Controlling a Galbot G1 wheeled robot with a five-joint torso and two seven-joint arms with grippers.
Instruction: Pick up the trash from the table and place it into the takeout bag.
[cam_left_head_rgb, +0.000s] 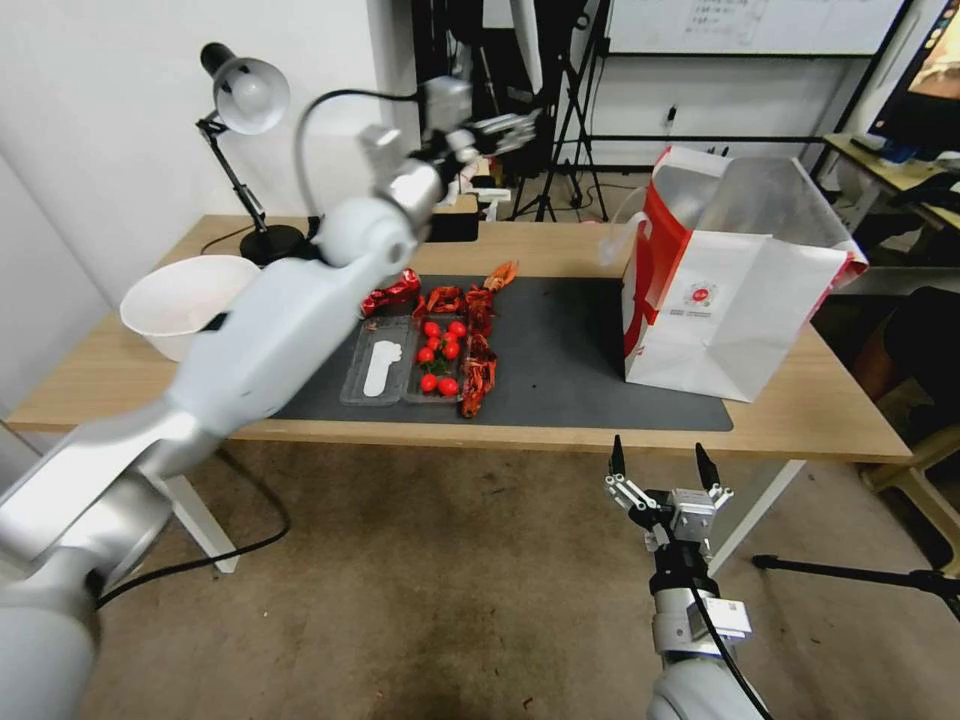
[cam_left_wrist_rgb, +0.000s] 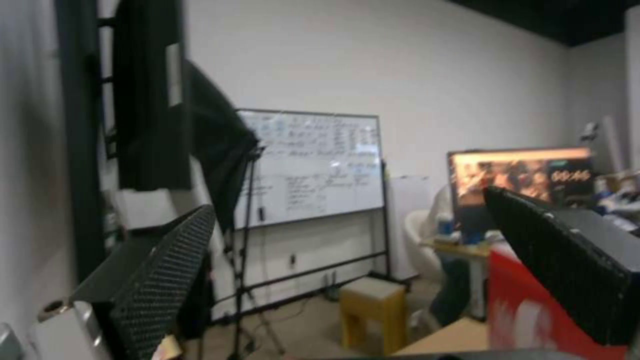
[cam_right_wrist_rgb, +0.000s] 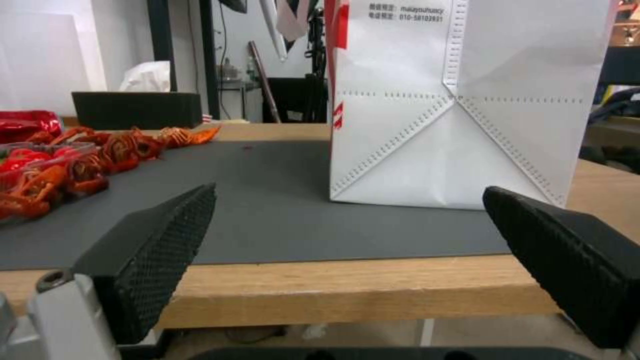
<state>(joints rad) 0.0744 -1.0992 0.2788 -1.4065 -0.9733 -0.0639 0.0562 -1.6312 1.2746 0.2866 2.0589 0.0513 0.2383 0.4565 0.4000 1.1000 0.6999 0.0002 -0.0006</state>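
Note:
The trash lies on the dark mat (cam_left_head_rgb: 580, 350) of the table (cam_left_head_rgb: 800, 410): red crayfish shells (cam_left_head_rgb: 478, 355) (cam_right_wrist_rgb: 100, 155), a clear tray with cherry tomatoes (cam_left_head_rgb: 405, 365) and a crumpled red can (cam_left_head_rgb: 392, 293). A pale bowl (cam_left_head_rgb: 185, 300) stands at the table's left end. The takeout bag (cam_left_head_rgb: 720, 300) (cam_right_wrist_rgb: 460, 110), white with red sides, stands open on the right. My left gripper (cam_left_head_rgb: 515, 125) (cam_left_wrist_rgb: 348, 200) is raised high above the table's back edge, open and empty. My right gripper (cam_left_head_rgb: 658, 450) (cam_right_wrist_rgb: 350, 190) hangs open just in front of the front edge, facing the bag.
A black desk lamp (cam_left_head_rgb: 245, 100) stands at the back left, its cable trailing off the table. Tripods and a whiteboard (cam_left_wrist_rgb: 307, 165) fill the room behind. A desk with a monitor (cam_left_head_rgb: 925, 80) sits at the far right. A tripod leg (cam_left_head_rgb: 860, 575) lies on the floor.

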